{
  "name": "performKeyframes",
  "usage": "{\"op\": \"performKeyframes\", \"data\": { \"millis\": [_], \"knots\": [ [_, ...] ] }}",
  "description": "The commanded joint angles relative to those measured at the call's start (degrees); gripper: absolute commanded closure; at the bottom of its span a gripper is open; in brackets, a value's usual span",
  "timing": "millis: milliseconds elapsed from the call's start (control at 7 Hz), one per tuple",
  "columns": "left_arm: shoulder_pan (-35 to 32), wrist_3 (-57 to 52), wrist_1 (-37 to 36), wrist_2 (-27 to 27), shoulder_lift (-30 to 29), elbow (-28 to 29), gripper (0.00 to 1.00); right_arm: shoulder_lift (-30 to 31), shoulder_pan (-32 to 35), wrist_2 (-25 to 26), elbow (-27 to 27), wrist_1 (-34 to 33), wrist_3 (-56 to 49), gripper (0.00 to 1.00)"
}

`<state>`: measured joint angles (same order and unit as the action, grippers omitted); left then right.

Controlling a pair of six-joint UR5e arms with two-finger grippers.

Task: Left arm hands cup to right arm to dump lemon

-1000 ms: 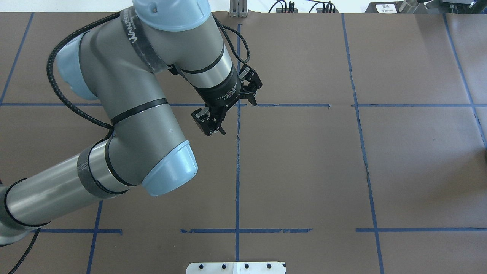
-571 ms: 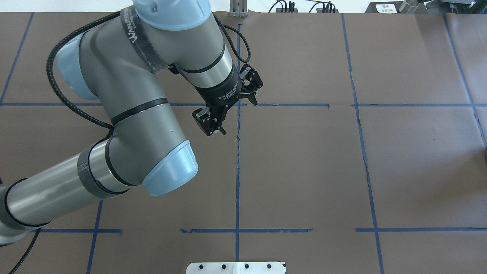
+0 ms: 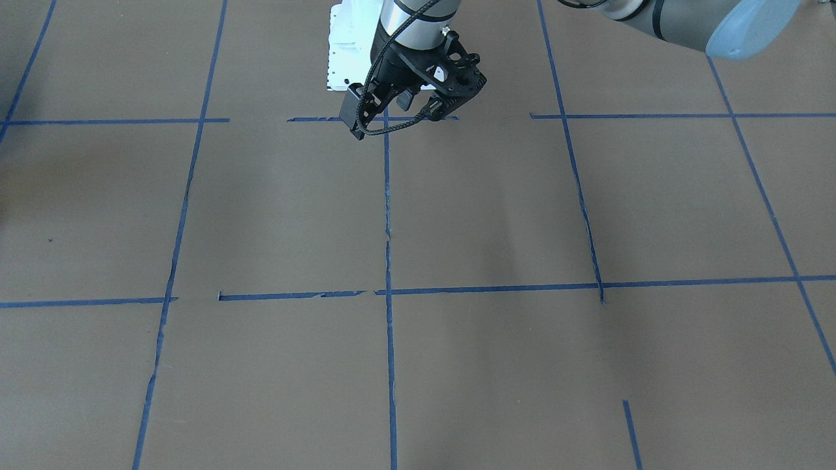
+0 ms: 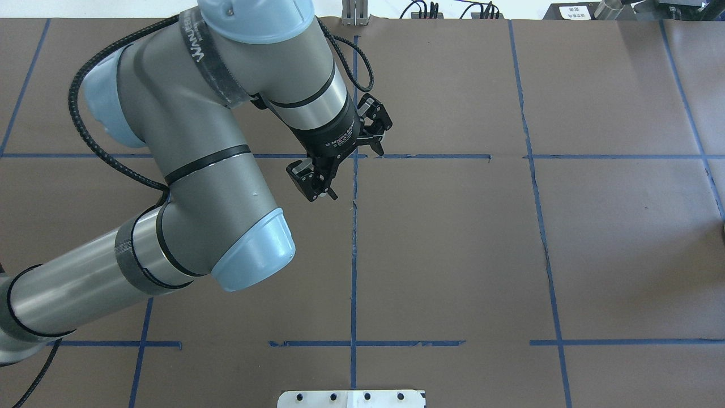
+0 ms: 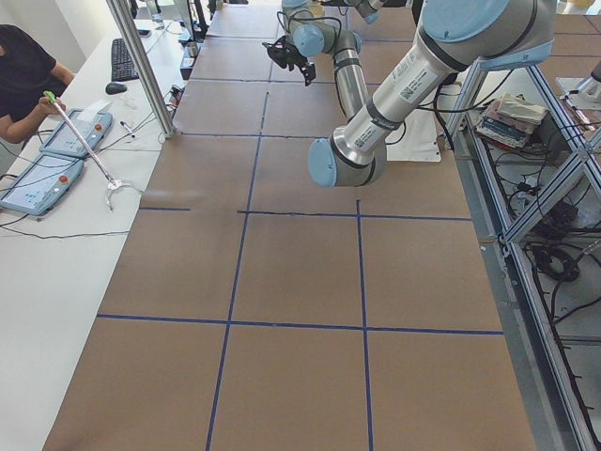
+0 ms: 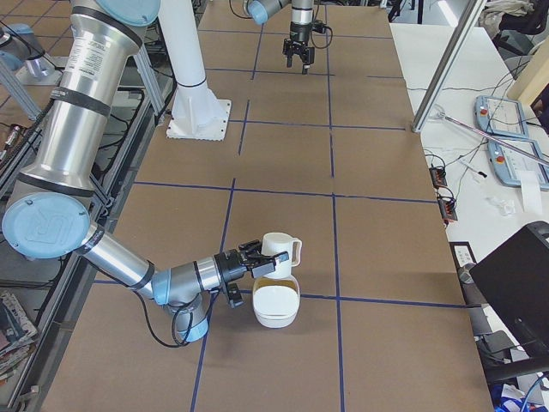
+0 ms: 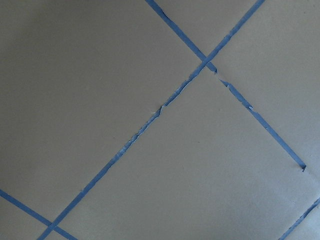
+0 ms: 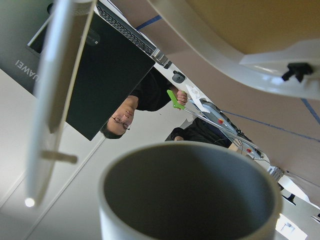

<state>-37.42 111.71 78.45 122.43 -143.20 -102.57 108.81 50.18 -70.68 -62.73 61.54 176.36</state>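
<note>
The hand-over looks done: the left arm (image 4: 187, 170) hangs over the bare bench (image 4: 595, 238), its pincer (image 4: 355, 175) spread wide and empty. At the bench's other end, the right arm (image 6: 73, 112) has its pincer (image 6: 256, 255) at the cup (image 6: 276, 249), its jaws clamped on it. The cup hovers just above a white bowl (image 6: 276, 318) and its grey inside shows no lemon, so the dump is probably finished or nearly so, though the lemon cannot be made out anywhere.
</note>
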Motion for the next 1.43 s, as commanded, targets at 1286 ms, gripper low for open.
{"op": "performKeyframes", "data": {
  "millis": [1286],
  "knots": [
    [-0.37, -0.09, 0.83, -3.50, -0.76, 0.09, 0.00, -13.76, 0.99, -11.32, -36.85, -66.06, -60.94, 0.91]
  ]
}}
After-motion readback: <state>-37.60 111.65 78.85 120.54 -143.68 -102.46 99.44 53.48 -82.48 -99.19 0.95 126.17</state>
